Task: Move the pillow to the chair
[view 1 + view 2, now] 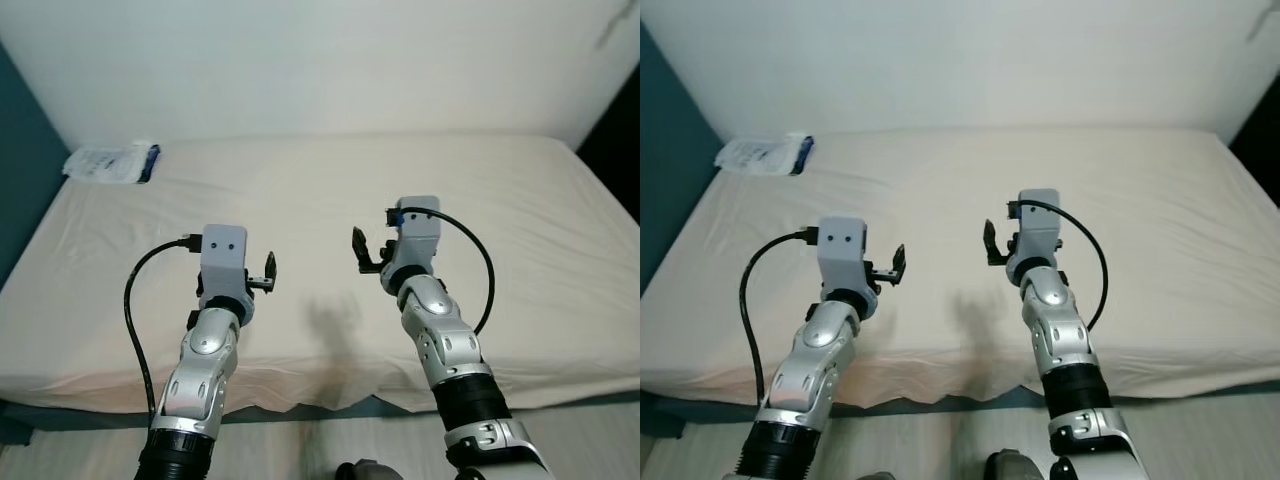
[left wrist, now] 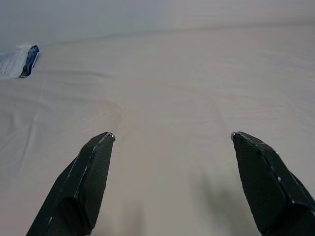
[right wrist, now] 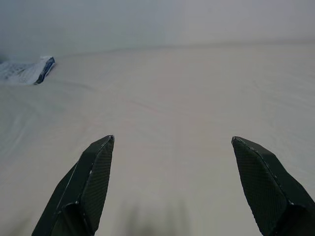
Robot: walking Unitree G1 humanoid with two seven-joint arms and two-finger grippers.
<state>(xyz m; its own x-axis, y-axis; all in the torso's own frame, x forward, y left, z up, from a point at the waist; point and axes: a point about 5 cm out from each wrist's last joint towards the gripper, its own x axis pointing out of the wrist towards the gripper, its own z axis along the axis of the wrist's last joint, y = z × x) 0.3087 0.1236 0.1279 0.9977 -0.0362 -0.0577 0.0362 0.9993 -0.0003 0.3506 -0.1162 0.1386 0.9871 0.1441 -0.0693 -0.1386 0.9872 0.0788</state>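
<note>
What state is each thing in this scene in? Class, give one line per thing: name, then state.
left gripper: open, empty, held above the bed.
right gripper: open, empty, held above the bed.
bed: covered by a cream sheet, slightly wrinkled.
white and blue packet: lying flat at the bed's far left corner.

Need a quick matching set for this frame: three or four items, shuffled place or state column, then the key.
1. Left gripper
2. Right gripper
3. White and blue plastic packet
4. Beige bed sheet

A. Far left corner of the bed, by the wall
B. Open, above the near bed edge, left side
C. Covers the mattress
D. Open, above the bed, right side

Pairs: 1-B, 2-D, 3-A, 4-C
</note>
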